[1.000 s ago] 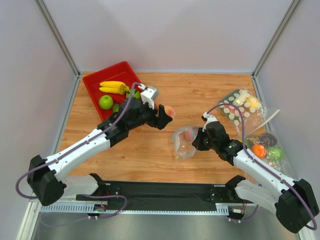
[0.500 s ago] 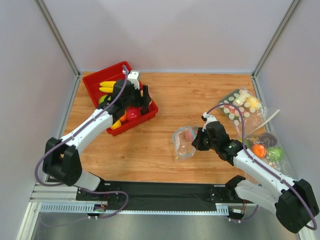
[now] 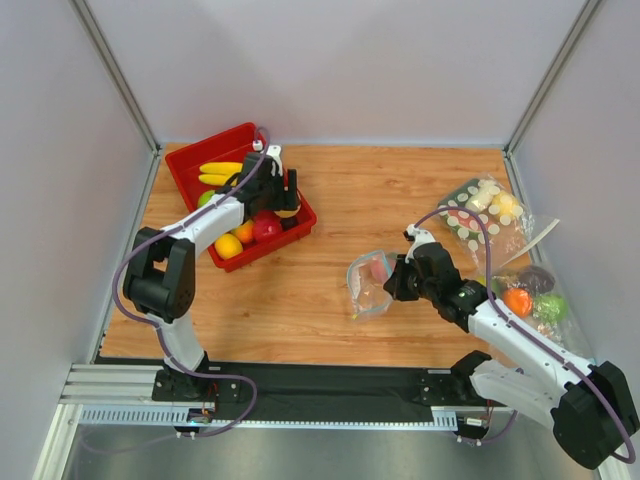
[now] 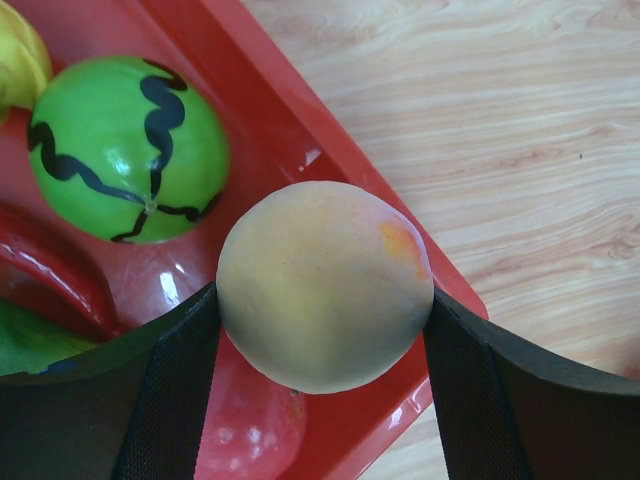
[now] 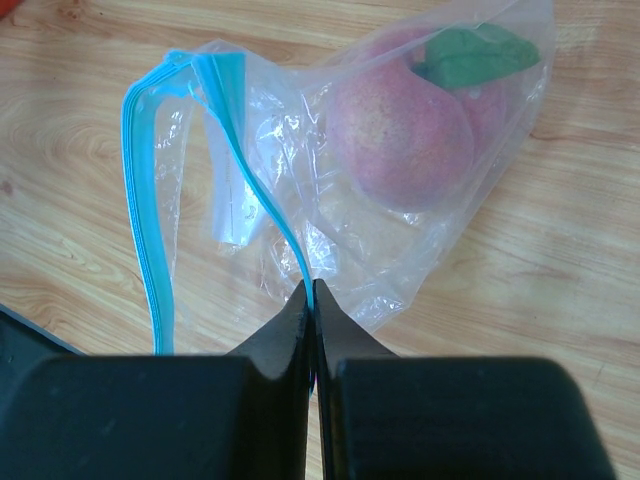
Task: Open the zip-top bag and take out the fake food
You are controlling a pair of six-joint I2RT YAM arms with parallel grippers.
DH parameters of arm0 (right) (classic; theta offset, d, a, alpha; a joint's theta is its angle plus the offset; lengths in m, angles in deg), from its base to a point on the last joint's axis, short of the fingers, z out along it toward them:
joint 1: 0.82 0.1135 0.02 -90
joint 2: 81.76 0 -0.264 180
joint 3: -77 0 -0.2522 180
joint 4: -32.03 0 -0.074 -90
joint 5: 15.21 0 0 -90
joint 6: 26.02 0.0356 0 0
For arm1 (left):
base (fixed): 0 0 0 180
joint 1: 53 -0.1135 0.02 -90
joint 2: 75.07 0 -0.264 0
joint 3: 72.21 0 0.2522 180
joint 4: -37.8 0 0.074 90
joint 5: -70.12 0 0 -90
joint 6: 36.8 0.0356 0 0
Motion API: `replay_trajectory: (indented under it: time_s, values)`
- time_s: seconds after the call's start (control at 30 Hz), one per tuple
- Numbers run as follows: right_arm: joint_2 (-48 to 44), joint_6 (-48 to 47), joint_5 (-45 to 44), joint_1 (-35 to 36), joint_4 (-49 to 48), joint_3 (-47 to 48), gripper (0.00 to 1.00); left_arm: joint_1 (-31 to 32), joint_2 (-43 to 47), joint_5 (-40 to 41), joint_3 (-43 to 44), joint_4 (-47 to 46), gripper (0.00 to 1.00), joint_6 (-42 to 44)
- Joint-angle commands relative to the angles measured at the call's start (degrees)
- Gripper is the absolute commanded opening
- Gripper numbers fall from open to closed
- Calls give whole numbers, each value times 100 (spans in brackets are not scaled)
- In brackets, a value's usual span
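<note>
Zip-top bag [image 5: 265,150] is lying on the wooden table [image 3: 400,190] right off the nose of the right gripper [image 5: 312,300]. That gripper's fingers are pinched tight together on one lip of it, right where the light blue zip strip [image 5: 150,200] runs in between them. The other side of the strip loops off to the left of the fingers, so the mouth is gaping a bit. Inside the bag, just ahead of the fingertips and a little to the right, sits the pink-red peach [image 5: 400,135] with a green leaf [image 5: 470,55] beyond it. Can't really tell if there's anything else tucked behind it.

Over on the other side, the left gripper [image 4: 320,300] is clamped on a yellow-orange fruit [image 4: 325,285], both pads touching its sides. Directly under that gripper is the inside of the red tray [image 4: 300,110], so the fruit hangs over the tray, with the rim just off to its right. Ahead of it and to the left, down in the tray, there's a green ball with black squiggles [image 4: 125,150]. The overhead view also shows bananas [image 3: 222,173] in there. The two grippers are well apart.
</note>
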State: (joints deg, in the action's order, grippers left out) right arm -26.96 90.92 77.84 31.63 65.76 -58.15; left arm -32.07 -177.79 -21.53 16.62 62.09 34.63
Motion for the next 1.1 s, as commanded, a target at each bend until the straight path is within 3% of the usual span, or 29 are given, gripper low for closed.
replay_trajectory:
  time_s: [0.0, 0.27, 0.43, 0.83, 1.07]
  values:
    - [-93, -84, -41, -10, -107, 29, 0, -1, -47, 7, 158, 160, 44, -147]
    - [-119, -75, -15, -10, -125, -7, 0, -10, -90, -63, -1, 353, 57, -112]
    - [-154, -57, 3, -19, -125, -33, 0, -1, 102, -423, 78, 459, 99, 37]
    - [-154, -31, 29, -10, -133, 2, 0, 122, 1692, -450, -256, 266, 99, 467]
    - [-146, -31, 47, -10, -151, 37, 0, 719, 2413, -319, -256, 283, 98, 890]
